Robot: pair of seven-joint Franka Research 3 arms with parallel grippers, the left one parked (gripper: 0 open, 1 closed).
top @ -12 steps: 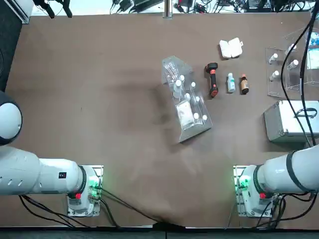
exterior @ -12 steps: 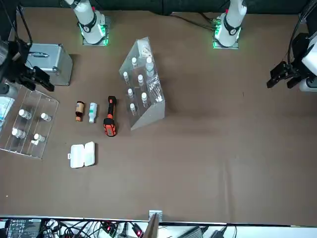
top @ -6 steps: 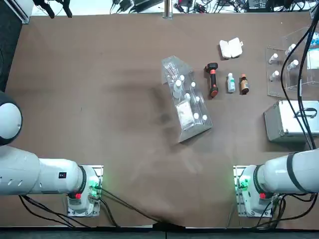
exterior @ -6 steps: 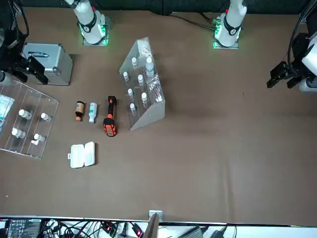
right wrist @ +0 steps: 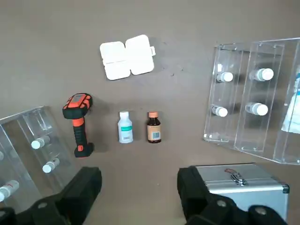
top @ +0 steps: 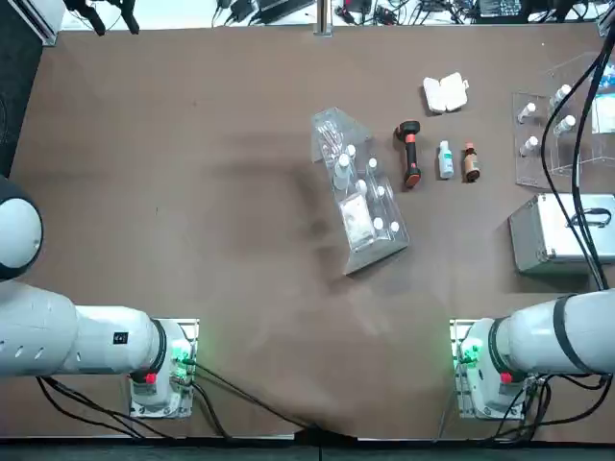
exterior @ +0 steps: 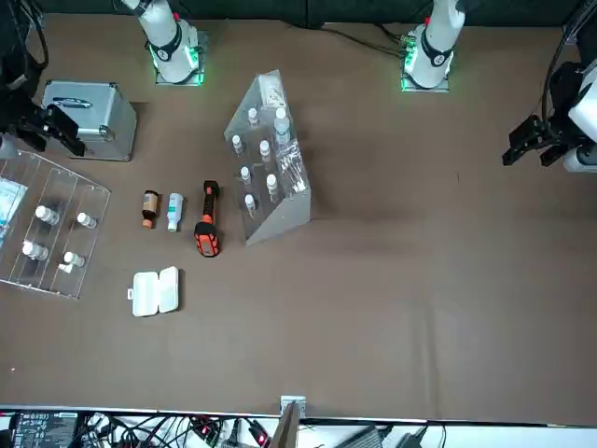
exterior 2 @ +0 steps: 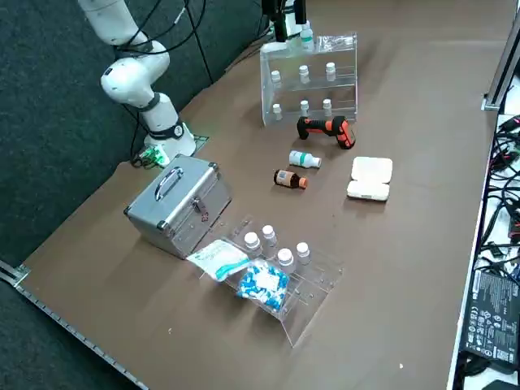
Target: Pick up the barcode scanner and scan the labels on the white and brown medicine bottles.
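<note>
The barcode scanner [top: 410, 154] [exterior: 206, 220] [exterior 2: 325, 128] [right wrist: 78, 123], orange-and-black head with a mostly black handle, lies flat on the brown table. Beside it lie the white medicine bottle [top: 445, 159] [exterior: 174, 211] [exterior 2: 303, 159] [right wrist: 124, 127] and the brown medicine bottle [top: 470, 162] [exterior: 150, 208] [exterior 2: 288, 179] [right wrist: 153, 127], side by side. My right gripper [exterior: 47, 135] [right wrist: 140, 187] hangs high over the table's edge near the metal case, well apart from all three. It is open and holds nothing.
A sloped clear rack with vials [top: 357, 197] [exterior: 269, 159] stands next to the scanner. A white clamshell box [top: 445, 93] [right wrist: 127, 57] lies beyond the bottles. A metal case [top: 557, 233] [right wrist: 239, 176] and a clear tray of vials [top: 562, 115] [right wrist: 253, 98] sit at the robot's right.
In the front view my right gripper has drifted a little toward the table's edge and the metal case. The scanner and bottles have not moved.
</note>
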